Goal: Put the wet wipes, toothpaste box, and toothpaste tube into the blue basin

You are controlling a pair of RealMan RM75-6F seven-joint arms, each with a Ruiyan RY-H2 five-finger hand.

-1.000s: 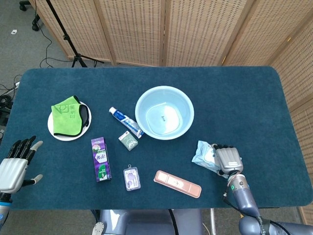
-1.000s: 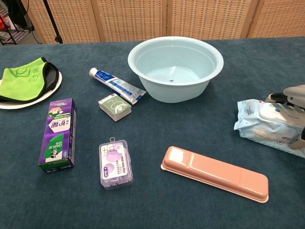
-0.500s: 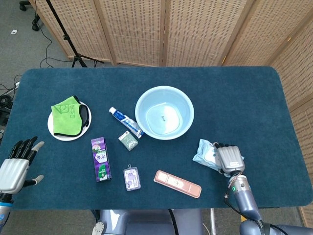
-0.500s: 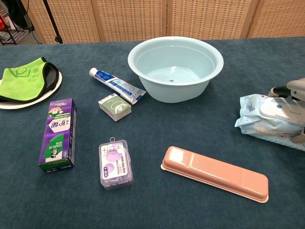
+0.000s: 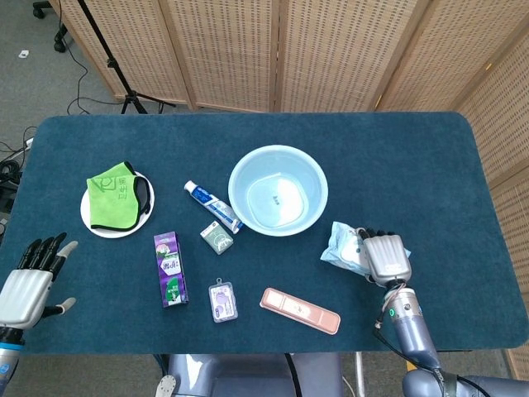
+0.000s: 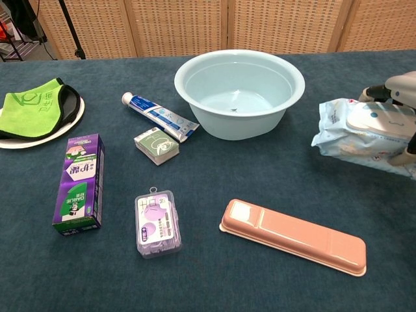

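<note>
Right hand (image 5: 387, 258) has its fingers wrapped over the pale blue soft pack of wet wipes (image 5: 345, 247), gripping it just right of the round light blue plastic basin (image 5: 278, 190); in chest view the pack looks lifted off the dark blue worktop (image 5: 397, 157), tho I can't tell 100%. Left hand (image 5: 29, 277) is down at the near left corner, fingers spread, holding nothing. Purple toothpaste box (image 5: 169, 269) lies flat, well left of the basin. White and blue toothpaste tube (image 5: 212, 207) lies diagonal w/ its tail end just beside the basin wall. Basin has nothing in it atm.
</note>
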